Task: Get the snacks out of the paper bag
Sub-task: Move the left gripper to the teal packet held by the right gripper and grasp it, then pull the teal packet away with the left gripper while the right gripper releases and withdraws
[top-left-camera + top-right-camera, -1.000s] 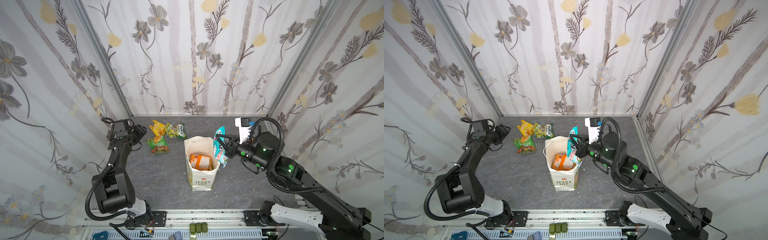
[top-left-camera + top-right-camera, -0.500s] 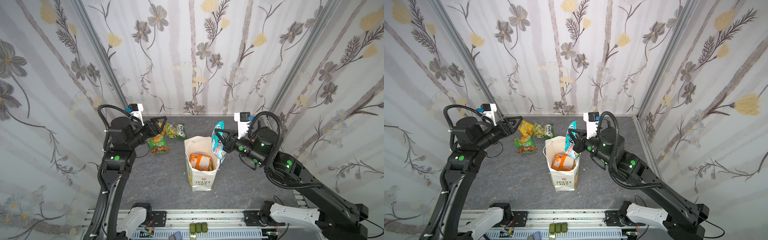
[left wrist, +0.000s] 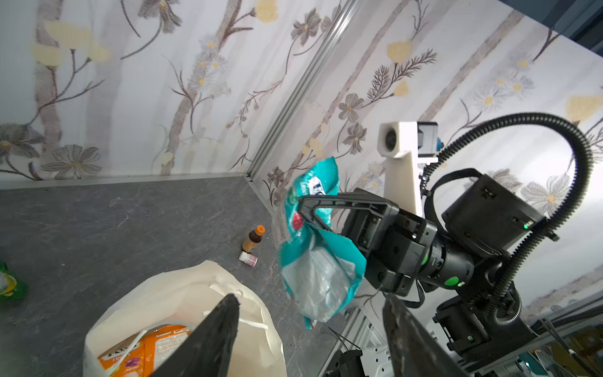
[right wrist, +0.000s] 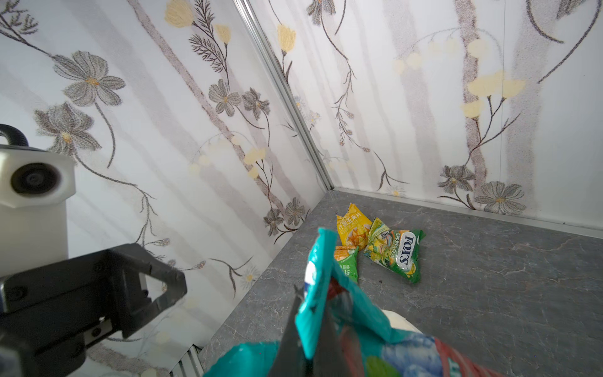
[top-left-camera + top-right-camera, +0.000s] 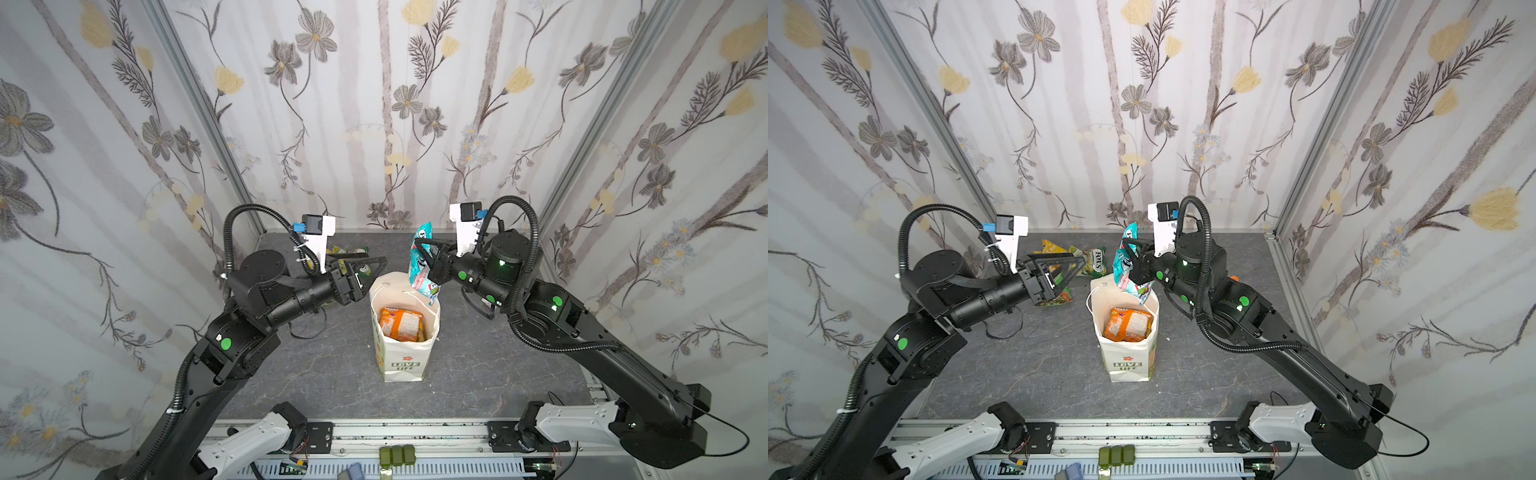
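Observation:
The white paper bag [image 5: 401,361] [image 5: 1129,361] stands upright mid-table with an orange snack packet [image 5: 401,324] [image 5: 1127,324] inside. My right gripper [image 5: 422,249] [image 4: 310,303] is shut on a teal snack packet [image 5: 422,270] [image 3: 313,261], which hangs above the bag's far right rim. My left gripper [image 5: 380,264] [image 3: 310,297] is open and empty, level with the bag's far left rim and pointing at the teal packet. Three snacks lie on the table at the far left: a yellow packet [image 4: 352,225], a green Fox's packet [image 4: 396,251] and a small green packet [image 4: 347,264].
A small brown bottle with an orange cap [image 3: 254,238] and a small white pot [image 3: 248,258] stand near the far right corner. Flowered walls close in three sides. A metal rail [image 5: 395,432] runs along the front edge.
My left arm has risen from the far left of the table and swung toward the bag, its jaws opening wider. My right gripper has lifted the teal packet higher above the bag.

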